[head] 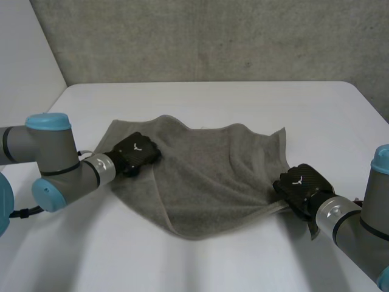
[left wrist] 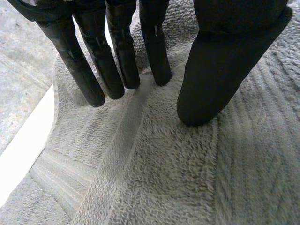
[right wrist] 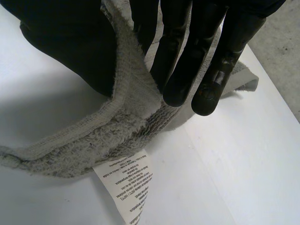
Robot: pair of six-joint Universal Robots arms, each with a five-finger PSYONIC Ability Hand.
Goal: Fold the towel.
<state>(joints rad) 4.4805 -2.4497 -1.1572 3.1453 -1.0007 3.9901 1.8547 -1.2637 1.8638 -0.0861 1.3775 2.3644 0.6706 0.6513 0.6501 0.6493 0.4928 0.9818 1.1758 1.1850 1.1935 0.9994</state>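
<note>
Robot at work on laundry: a grey towel (head: 206, 176) lies spread but rumpled on the white bench (head: 213, 100), between the machine's two arms, with bare bench showing on every side of the towel. The left hand (head: 137, 152) rests on top of the towel at its left edge, toward the far left corner. In the left wrist view its fingers (left wrist: 117, 56) are straight and side by side, tips set down on the pile. Its thumb (left wrist: 215, 79) presses the cloth just beside them, and a flat woven band (left wrist: 126, 126) of the towel runs out between thumb and fingers. No cloth is gathered in that hand: it is released, bearing down on the towel and not gripping it.

The right hand (head: 301, 182) sits at the towel's near right corner. In the right wrist view the hemmed edge (right wrist: 124, 112) of the towel lifts off the bench and passes up between that hand's thumb and straight fingers, which pinch it, so this hand is grasping the towel by its edge. A white care label (right wrist: 129, 187) printed with small text hangs from the underside of that edge, beyond the fingertips, and lies on the bench.

In the head view the towel's near edge sags to a blunt point toward the robot, between the two hands, while its far right corner curls up off the bench. A grey concrete wall (head: 213, 36) stands beyond the towel, behind the bench's far edge
</note>
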